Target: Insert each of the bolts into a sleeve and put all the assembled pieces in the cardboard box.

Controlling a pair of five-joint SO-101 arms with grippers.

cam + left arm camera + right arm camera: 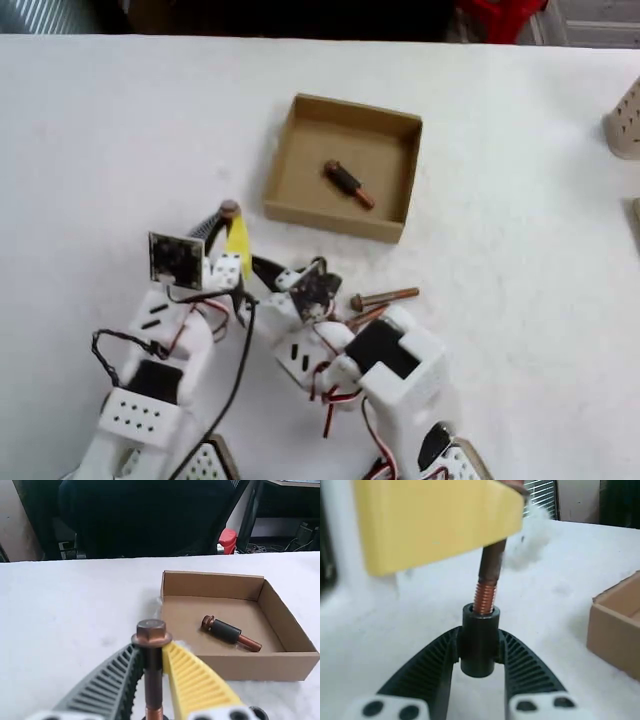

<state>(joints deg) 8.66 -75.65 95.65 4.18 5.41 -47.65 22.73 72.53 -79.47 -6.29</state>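
My left gripper [152, 652] is shut on a copper bolt [152, 675] held upright, head up, between its grey and yellow fingers. My right gripper [479, 642] is shut on a black sleeve [479, 647] directly beneath it. The bolt's threaded tip [485, 599] sits in the sleeve's top opening. From above, both grippers meet just in front of the cardboard box [335, 217], left gripper [228, 228] over right gripper [265, 270]. One assembled bolt and sleeve [349, 183] lies inside the box. Two loose bolts [385, 297] lie on the table beside the right arm.
The box's front wall [260, 667] is close to the right of the held bolt. A beige perforated object [625, 120] stands at the table's right edge. White tabletop lies open to the left and far side. A dark chair [140, 515] stands behind the table.
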